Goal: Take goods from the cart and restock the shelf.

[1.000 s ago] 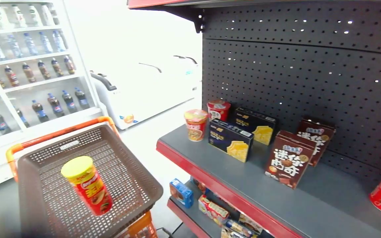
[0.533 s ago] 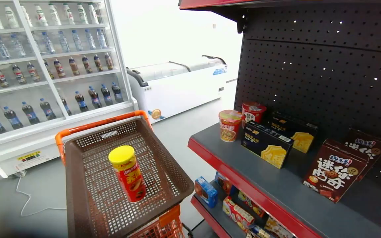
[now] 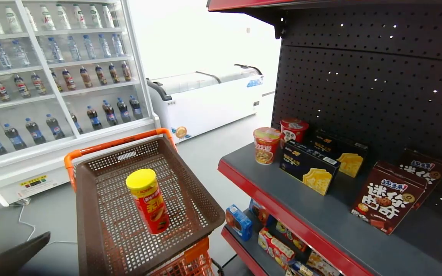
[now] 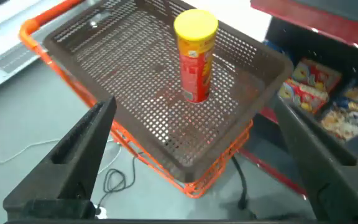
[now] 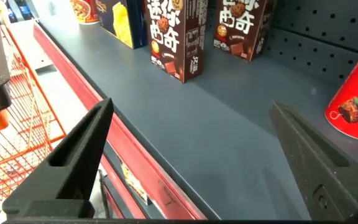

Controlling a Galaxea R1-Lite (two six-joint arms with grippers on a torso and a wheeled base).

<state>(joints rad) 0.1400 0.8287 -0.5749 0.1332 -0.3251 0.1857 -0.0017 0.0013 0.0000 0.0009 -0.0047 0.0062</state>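
Chip can [image 3: 147, 201] upright, yellow lid up, mid cart basket [image 3: 90, 180], touching nothing but basket floor. Left end effector [image 4: 192, 107] low, left of basket on near side, fingers spread wide, nothing held, well apart from can. Right end effector [image 5: 191, 107] right of basket, over grey shelf [image 5: 229, 143] board, spread wide too, empty. On shelf, going away from basket: 2 noodle cups [image 3: 266, 145], 2 dk-blue boxes [image 3: 309, 170], 2 brown boxes [image 3: 388, 201], red tube [image 5: 356, 93] farthest.
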